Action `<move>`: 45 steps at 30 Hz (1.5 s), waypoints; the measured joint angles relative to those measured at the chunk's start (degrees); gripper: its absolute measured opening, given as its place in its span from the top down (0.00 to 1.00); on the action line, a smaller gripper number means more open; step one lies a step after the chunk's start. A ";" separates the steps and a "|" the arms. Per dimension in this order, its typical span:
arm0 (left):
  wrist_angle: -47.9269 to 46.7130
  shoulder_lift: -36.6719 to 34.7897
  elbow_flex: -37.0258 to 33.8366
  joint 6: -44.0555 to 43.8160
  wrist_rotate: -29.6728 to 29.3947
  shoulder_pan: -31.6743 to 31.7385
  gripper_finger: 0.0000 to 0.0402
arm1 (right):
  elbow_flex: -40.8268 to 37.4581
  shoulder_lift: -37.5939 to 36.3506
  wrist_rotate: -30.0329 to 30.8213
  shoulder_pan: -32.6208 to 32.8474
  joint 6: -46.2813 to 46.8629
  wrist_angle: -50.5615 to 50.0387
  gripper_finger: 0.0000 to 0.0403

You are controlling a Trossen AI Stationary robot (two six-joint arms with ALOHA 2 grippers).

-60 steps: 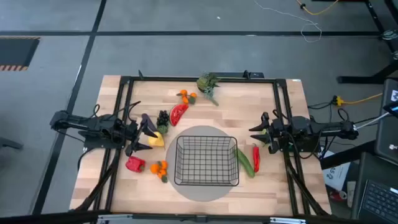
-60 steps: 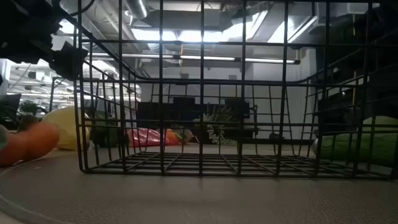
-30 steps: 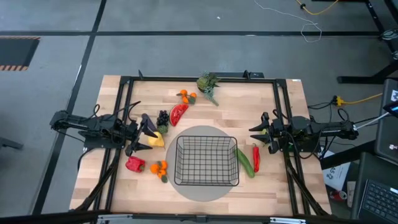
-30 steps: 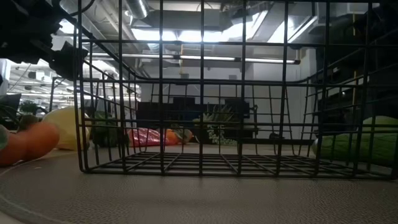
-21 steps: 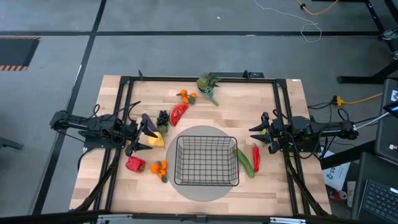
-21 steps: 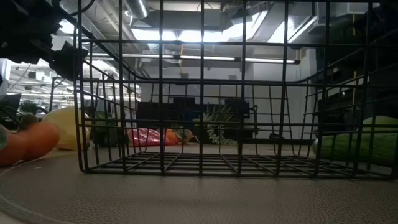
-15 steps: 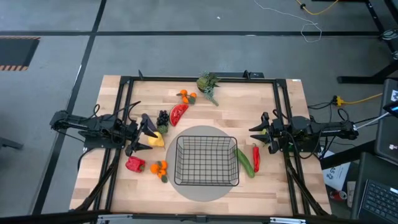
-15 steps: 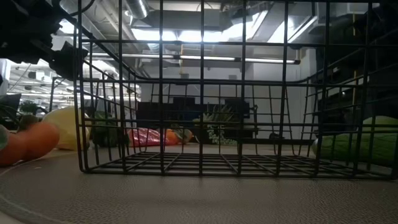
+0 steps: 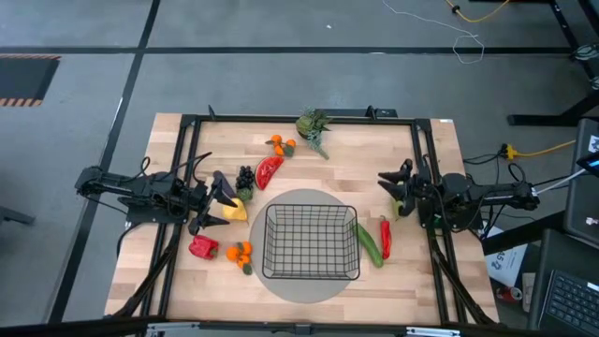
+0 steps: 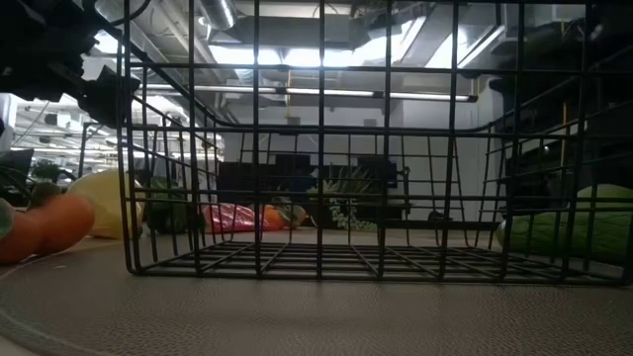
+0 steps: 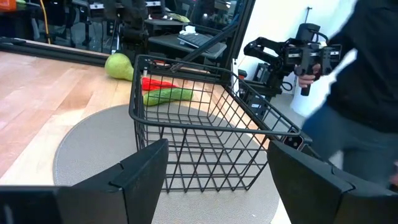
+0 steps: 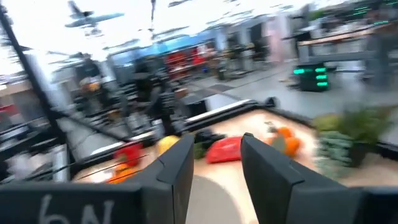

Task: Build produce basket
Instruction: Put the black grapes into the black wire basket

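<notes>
The black wire basket (image 9: pixel 312 241) stands on a round grey mat (image 9: pixel 281 285) at mid-table and holds nothing. Produce lies around it: red pepper (image 9: pixel 203 247), oranges (image 9: pixel 241 251), yellow fruit (image 9: pixel 234 211), grapes (image 9: pixel 245 177) and watermelon slice (image 9: pixel 269 172) on the left, cucumber (image 9: pixel 369 243) and chili (image 9: pixel 385 237) on the right. My left gripper (image 9: pixel 213 201) hovers open at the left edge beside the yellow fruit, facing the basket (image 11: pixel 199 134). My right gripper (image 9: pixel 387 192) hovers open at the right edge, nothing between its fingers (image 12: pixel 177 168).
A leafy green bunch (image 9: pixel 314 126) and more small oranges (image 9: pixel 278 144) lie near the far edge. A green pear (image 11: pixel 119 65) lies beyond the basket, on its right side. A black frame rail (image 9: pixel 299 118) borders the table. Bare wood lies between the basket and the far produce.
My right gripper has swung its fingers toward the table's far edge and rolled a little, staying at the right edge. The left gripper and all produce have kept still.
</notes>
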 joint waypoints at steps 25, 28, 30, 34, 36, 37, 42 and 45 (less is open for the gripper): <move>10.93 0.00 0.00 -6.26 -15.39 -0.02 0.33 | 0.00 0.02 0.24 0.01 31.25 24.74 0.67; 16.46 0.00 0.00 -5.66 -18.93 -0.02 0.33 | 0.00 0.02 3.82 0.01 25.34 27.89 0.67; 20.38 0.00 0.00 -4.30 -21.70 -0.02 0.33 | 0.00 0.00 6.26 0.01 22.35 28.72 0.67; 24.42 -0.02 0.00 -2.22 -25.40 0.01 0.33 | 0.00 0.00 11.71 -0.03 21.46 28.03 0.67; 24.25 -0.02 0.00 -1.44 -27.06 0.01 0.33 | 0.00 0.02 13.21 -0.05 19.50 27.66 0.67; 24.21 -0.02 0.00 -1.46 -28.00 0.01 0.33 | 0.00 0.01 13.66 -0.05 18.34 27.73 0.67; 23.08 0.05 0.00 -1.54 -28.26 0.01 0.33 | 0.00 0.02 16.21 -0.05 15.67 28.57 0.67; 24.06 0.05 0.00 -1.90 -28.54 0.01 0.33 | 0.00 0.00 19.06 -0.05 17.75 28.60 0.67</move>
